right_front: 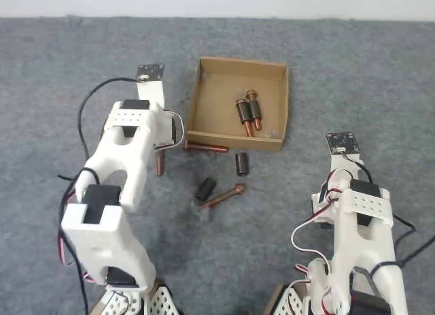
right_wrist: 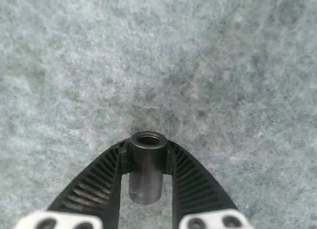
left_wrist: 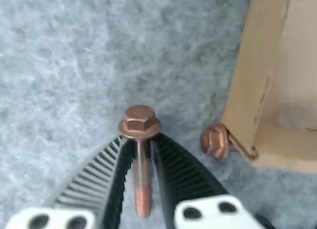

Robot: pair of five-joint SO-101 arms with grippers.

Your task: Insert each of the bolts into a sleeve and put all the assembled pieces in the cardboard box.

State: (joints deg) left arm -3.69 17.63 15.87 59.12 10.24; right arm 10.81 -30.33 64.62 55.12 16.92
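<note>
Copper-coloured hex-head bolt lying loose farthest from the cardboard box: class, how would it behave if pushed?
The copper-coloured hex-head bolt looks like solid metal, so it is probably stiff and heavy for its size. Its round shank may roll, though the hex head and grey carpet should check it.

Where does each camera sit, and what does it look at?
High view: fixed above, looking down at the table, cardboard box, left arm and right arm.
Left wrist view: rides the left arm, looking along the left tool, shut on a bolt.
Right wrist view: rides the right arm, looking along the right tool, shut on a sleeve.
Shared: high and left wrist views show the box and a loose bolt beside it.
</note>
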